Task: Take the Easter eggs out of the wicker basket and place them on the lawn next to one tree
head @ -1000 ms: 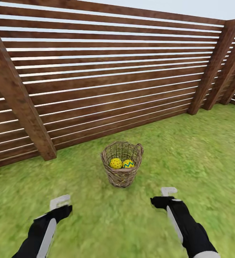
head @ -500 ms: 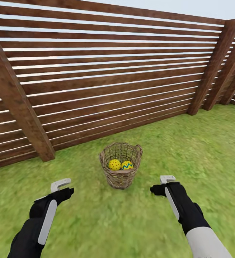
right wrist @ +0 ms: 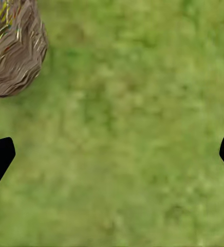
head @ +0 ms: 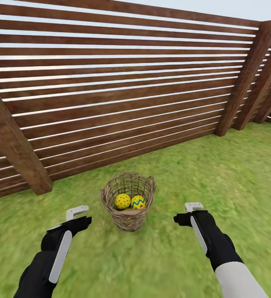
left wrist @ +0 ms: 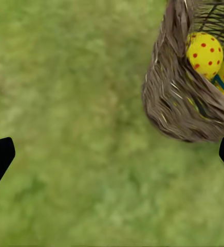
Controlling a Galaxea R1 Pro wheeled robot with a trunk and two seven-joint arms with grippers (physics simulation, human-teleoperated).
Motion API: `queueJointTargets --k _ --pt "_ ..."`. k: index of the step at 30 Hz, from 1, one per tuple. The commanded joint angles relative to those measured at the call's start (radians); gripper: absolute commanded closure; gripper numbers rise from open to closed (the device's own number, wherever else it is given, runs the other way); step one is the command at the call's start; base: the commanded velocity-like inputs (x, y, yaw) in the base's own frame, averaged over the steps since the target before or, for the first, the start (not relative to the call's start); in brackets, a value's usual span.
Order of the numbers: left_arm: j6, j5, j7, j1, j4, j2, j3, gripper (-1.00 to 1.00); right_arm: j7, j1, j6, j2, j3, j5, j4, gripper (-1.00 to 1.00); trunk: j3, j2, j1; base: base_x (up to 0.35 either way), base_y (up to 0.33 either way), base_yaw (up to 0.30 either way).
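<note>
No readable text, labels or numbers anywhere.

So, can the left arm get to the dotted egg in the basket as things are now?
Probably yes. The left gripper is open over bare lawn, beside the wicker basket. The basket's top is open and the dotted egg lies uncovered inside, so the arm would likely have to rise over the rim first.

a fenced garden: mottled green lawn [head: 218,174] backed by a brown slatted wooden fence [head: 123,82].
</note>
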Motion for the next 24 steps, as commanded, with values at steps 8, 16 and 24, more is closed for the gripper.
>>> queueJointTargets --k 8,16,24 --pt "0.004 0.011 0.007 -0.001 -0.001 -0.001 -0.003 -1.0 -0.001 0.0 0.002 0.002 0.0 0.002 0.002 -1.0 -0.001 0.0 0.0 0.281 -0.225 0.198" --pt "0.013 0.011 0.008 -0.001 -0.003 0.001 -0.003 -1.0 -0.001 0.0 0.001 0.001 0.0 0.002 0.001 -1.0 -0.001 0.0 0.0 0.281 -0.225 0.287" --pt "0.054 0.011 0.008 -0.001 -0.004 0.001 -0.003 -1.0 0.004 0.0 0.0 -0.002 -0.136 0.0 -0.024 -1.0 -0.001 0.0 0.0 0.281 -0.224 0.261"
